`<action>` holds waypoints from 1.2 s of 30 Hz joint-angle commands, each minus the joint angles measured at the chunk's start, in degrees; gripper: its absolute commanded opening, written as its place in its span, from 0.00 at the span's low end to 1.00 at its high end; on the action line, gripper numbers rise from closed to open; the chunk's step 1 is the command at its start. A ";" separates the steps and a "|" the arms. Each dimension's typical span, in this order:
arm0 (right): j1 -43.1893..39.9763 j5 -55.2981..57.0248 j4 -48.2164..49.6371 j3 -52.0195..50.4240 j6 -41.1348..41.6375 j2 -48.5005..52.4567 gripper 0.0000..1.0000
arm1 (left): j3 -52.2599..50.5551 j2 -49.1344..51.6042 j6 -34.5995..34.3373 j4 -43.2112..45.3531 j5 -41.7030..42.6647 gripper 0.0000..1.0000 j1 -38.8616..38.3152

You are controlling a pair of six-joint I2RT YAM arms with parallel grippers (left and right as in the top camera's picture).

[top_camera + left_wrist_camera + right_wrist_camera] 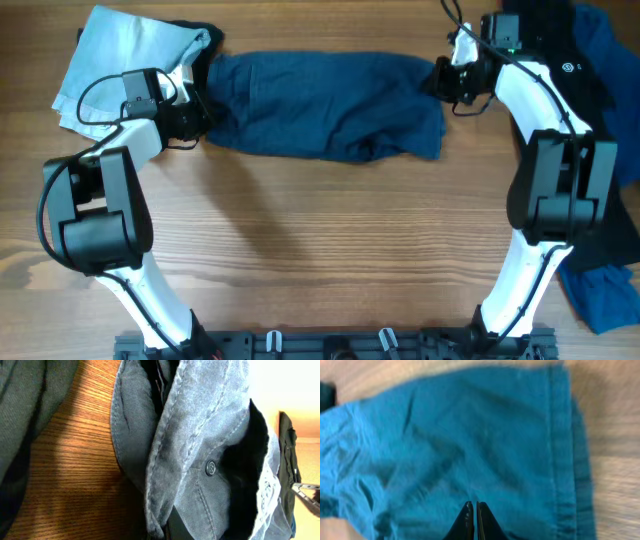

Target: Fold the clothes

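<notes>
The dark navy-blue shorts (320,105) lie stretched sideways across the far middle of the table. My left gripper (196,118) is at their left end. In the left wrist view bunched fabric with a small button (210,467) drapes over my dark finger (175,527), and the jaws look shut on it. My right gripper (446,80) is at the shorts' right end. In the right wrist view its fingertips (475,506) are pressed together on the blue fabric (470,445), with a hem (560,450) to the right.
A light-blue garment (115,60) lies at the far left corner. A black garment with a small white logo (565,60) and a brighter blue one (605,290) lie along the right edge. Bare wood (320,240) fills the near half.
</notes>
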 commanded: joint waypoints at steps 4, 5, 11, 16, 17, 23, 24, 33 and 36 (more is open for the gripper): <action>-4.42 -4.83 -0.72 -5.90 -3.23 2.84 0.04 | -0.15 -1.53 1.40 0.07 -0.59 0.04 -0.48; -5.05 -4.85 -0.50 -6.84 -3.48 3.17 0.04 | -0.15 -1.53 1.40 0.28 -0.83 0.04 -0.48; -4.72 -4.85 4.92 -13.16 -2.97 7.89 0.04 | -0.15 -2.05 1.40 1.01 -2.47 0.04 -0.44; -4.68 -4.85 4.87 -13.29 -2.91 11.02 0.04 | -0.09 -8.90 1.40 0.09 -10.05 0.04 -2.29; -4.68 -4.81 4.94 -13.29 -3.02 11.02 0.04 | 0.11 -10.27 1.40 -0.48 -11.58 0.04 -3.43; -4.33 -4.59 5.07 -13.29 -3.34 11.04 0.04 | 1.29 -14.73 2.91 -0.66 -20.48 0.04 -15.78; -3.93 -4.24 5.07 -13.29 -3.32 11.04 0.04 | 1.66 -14.73 2.91 -0.42 -22.10 0.04 -17.88; 0.35 -2.67 6.34 -13.29 -2.71 11.19 0.04 | 3.54 -14.71 0.70 13.88 -27.26 0.04 -34.51; 0.26 -2.62 6.32 -13.33 -2.80 11.19 0.04 | 3.54 -14.71 0.70 15.06 -32.92 0.04 -38.97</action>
